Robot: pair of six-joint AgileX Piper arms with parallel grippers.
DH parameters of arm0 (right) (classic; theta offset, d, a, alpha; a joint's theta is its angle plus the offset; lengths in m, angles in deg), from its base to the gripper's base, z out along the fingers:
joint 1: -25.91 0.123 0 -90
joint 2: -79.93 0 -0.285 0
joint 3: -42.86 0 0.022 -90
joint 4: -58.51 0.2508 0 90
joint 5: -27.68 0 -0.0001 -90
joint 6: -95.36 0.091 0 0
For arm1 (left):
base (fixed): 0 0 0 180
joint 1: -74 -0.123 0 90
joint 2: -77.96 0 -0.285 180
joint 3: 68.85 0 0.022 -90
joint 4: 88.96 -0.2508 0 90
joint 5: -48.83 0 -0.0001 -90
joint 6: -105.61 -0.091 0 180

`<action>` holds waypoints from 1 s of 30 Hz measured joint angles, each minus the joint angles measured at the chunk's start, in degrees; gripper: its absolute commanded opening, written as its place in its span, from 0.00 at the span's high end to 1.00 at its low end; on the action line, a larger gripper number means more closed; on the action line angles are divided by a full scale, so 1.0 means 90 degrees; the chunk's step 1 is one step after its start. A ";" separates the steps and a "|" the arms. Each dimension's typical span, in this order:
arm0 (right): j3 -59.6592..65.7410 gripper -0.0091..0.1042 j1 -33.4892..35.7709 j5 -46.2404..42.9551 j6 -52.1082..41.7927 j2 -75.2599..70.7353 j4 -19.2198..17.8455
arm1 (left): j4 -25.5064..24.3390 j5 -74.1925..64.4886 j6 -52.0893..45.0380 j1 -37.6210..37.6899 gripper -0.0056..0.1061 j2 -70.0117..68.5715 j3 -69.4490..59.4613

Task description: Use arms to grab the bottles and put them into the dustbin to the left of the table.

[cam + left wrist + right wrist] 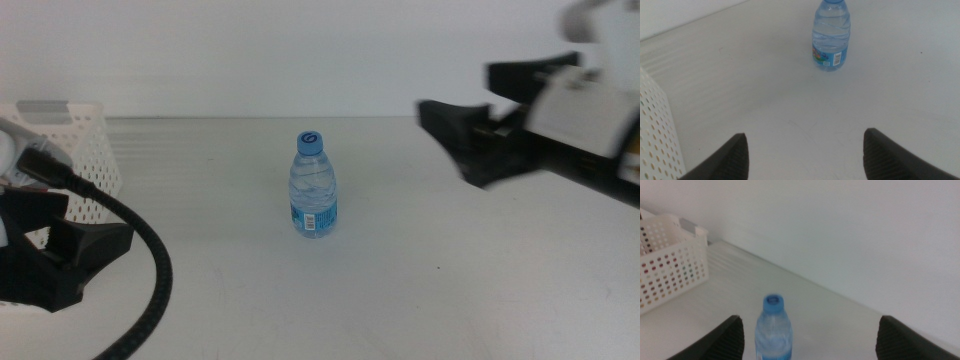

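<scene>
A small clear water bottle (315, 186) with a blue cap and blue label stands upright in the middle of the table (420, 290). It also shows in the left wrist view (830, 35) and the right wrist view (773, 330). My left gripper (75, 262) is open and empty, high at the near left, well short of the bottle; its jaws stand wide apart in the left wrist view (805, 157). My right gripper (455, 88) hovers open and empty to the right of the bottle and above it (810, 325). The yellow bottle and the red can are out of view.
The white perforated dustbin (75, 150) stands at the far left of the table, behind my left gripper; it also shows in the left wrist view (655, 135) and the right wrist view (670, 270). A thick black cable (150, 260) trails from the left arm. A white wall backs the table.
</scene>
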 measured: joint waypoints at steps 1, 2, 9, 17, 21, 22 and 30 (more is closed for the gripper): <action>0.0056 0.27 0.0000 0.0273 -0.0225 -0.0226 0.0244 | 0.0000 0.0000 0.0000 0.0000 0.32 0.0000 0.0000; 0.0103 0.27 0.0007 0.0550 -0.0439 -0.0402 0.0432 | 0.0000 0.0000 0.0000 0.0000 0.32 0.0000 0.0000; 0.0298 0.27 0.0409 0.1737 -0.1558 -0.1790 0.1642 | 0.0000 0.0000 0.0000 0.0000 0.32 0.0000 0.0000; 0.0310 0.29 0.0465 0.2492 -0.1746 -0.2483 0.1825 | 0.0000 0.0000 0.0000 0.0000 0.32 0.0000 0.0000; 0.0310 0.30 0.0465 0.2611 -0.1746 -0.2521 0.1876 | 0.0000 0.0000 0.0000 0.0000 0.32 0.0000 0.0000; 0.0310 0.30 0.0465 0.2648 -0.1746 -0.2521 0.1908 | 0.0000 0.0000 0.0000 0.0000 0.32 0.0000 0.0000; 0.0310 0.30 0.0465 0.2723 -0.1677 -0.2521 0.2034 | 0.0000 0.0000 0.0000 0.0000 0.32 0.0000 -0.0007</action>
